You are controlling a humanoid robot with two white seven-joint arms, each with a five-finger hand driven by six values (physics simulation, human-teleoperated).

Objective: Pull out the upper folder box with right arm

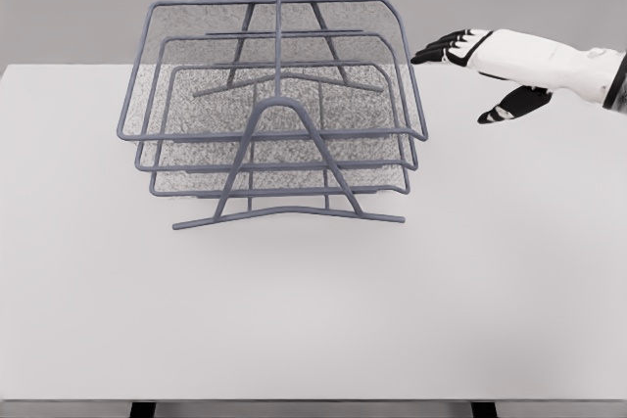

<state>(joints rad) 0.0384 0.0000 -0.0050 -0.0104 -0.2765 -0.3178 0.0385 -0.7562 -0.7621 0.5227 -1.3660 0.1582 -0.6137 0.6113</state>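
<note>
A blue-grey wire rack (279,212) with three stacked mesh trays stands on the white table (313,320). The upper tray (274,66) is the widest, and its right rim (411,75) faces my right hand. My right hand (468,70) reaches in from the right edge, level with the upper tray and a short gap from its right rim. Its black fingers (441,49) are stretched out and the thumb (509,107) hangs below, holding nothing. The left arm does not show.
The rack's A-shaped front leg (289,159) and base bar (294,214) stand toward me. White table surface stretches in front of the rack and to both sides, with the table's near edge (313,400) at the bottom.
</note>
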